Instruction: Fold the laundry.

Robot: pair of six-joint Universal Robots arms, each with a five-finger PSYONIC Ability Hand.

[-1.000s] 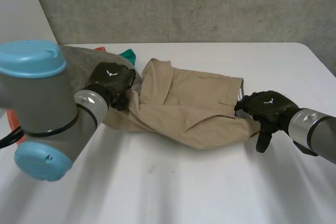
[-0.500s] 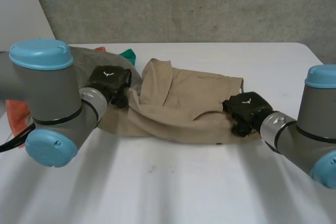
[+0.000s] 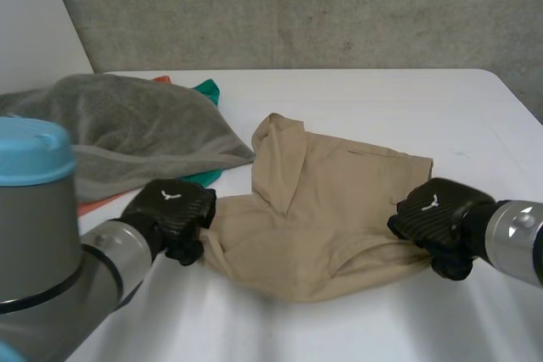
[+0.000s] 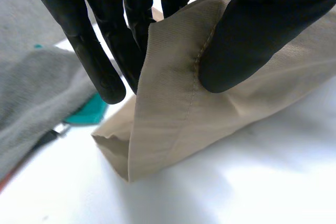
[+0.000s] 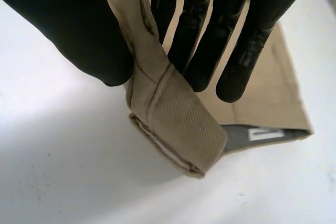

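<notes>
A pair of tan shorts (image 3: 322,201) lies rumpled on the white table (image 3: 356,99), stretched between my two hands. My left hand (image 3: 172,214) pinches the shorts' left end; in its wrist view the thumb (image 4: 262,35) presses a hemmed edge of the shorts (image 4: 173,108) against the fingers (image 4: 100,51). My right hand (image 3: 437,222) grips the right end, where the thumb (image 5: 73,30) and fingers (image 5: 236,40) pinch a thick folded band of the shorts (image 5: 178,119). Both ends hang slightly lifted off the table.
A grey towel (image 3: 119,133) lies heaped at the back left, over a green cloth (image 3: 206,89) and an orange cloth (image 3: 97,203). A concrete wall stands behind the table. Bare table runs along the front and to the right.
Both hands have pulled the shorts toward the front of the table, away from the grey towel. My right hand closed on the shorts' right end.
</notes>
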